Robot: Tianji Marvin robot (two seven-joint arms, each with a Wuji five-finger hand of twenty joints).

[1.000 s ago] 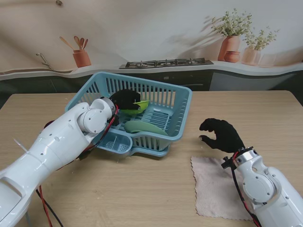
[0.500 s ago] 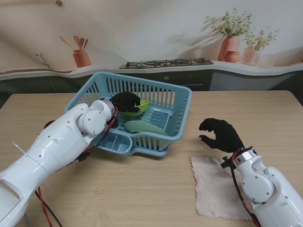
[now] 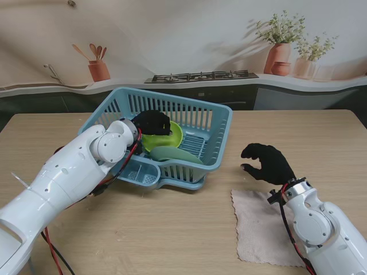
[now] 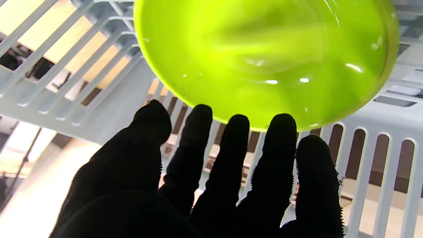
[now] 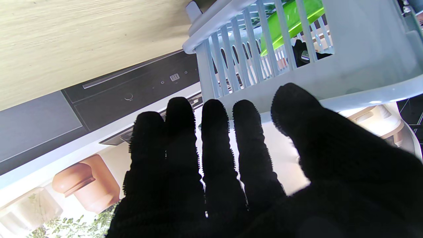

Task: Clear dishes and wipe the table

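A lime green bowl [image 3: 164,140] lies mouth up inside the light blue dish basket [image 3: 228,122], beside a pale green plate [image 3: 173,153]. My left hand [image 3: 151,121] hovers over the bowl's far-left rim, fingers spread and holding nothing. In the left wrist view the bowl [image 4: 264,49] fills the space just beyond my left hand's [image 4: 214,185] straight fingertips, with the basket wall [image 4: 66,82] around it. My right hand [image 3: 268,162] is open, fingers loosely curled, above bare table to the right of the basket. The right wrist view shows my right hand [image 5: 231,185], the basket [image 5: 347,66] and the bowl's edge [image 5: 290,19].
A beige cloth [image 3: 261,229] lies flat on the wooden table [image 3: 172,229], nearer to me than the right hand and partly under that forearm. The left forearm [image 3: 80,172] lies along the basket's left side. A counter with pots runs behind the table's far edge.
The left hand tipped the green bowl down and let it go; it now lies mouth up in the basket. The right arm has not moved.
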